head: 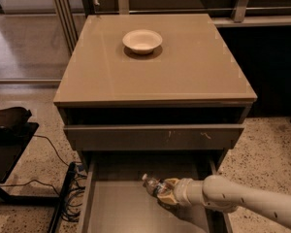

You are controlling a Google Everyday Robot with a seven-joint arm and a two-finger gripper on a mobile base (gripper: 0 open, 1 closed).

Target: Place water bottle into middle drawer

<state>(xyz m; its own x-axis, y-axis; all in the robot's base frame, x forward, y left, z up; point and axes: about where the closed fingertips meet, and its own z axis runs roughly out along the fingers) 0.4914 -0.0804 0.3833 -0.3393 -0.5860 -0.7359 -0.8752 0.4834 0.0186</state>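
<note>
The water bottle (151, 184) is a small clear bottle lying tilted, its white cap pointing up and left. My gripper (166, 192) comes in from the right on a white arm and is opening around the bottle's body. The bottle is in the open middle drawer (117, 208), near the drawer's middle and toward its back. The lower part of the bottle is hidden by the fingers.
Above the open drawer is another drawer whose long front panel (136, 137) has small pale scuffs. A white bowl (142, 40) sits on the cabinet top (194, 67). A black stand and cables (19, 144) are on the floor at the left.
</note>
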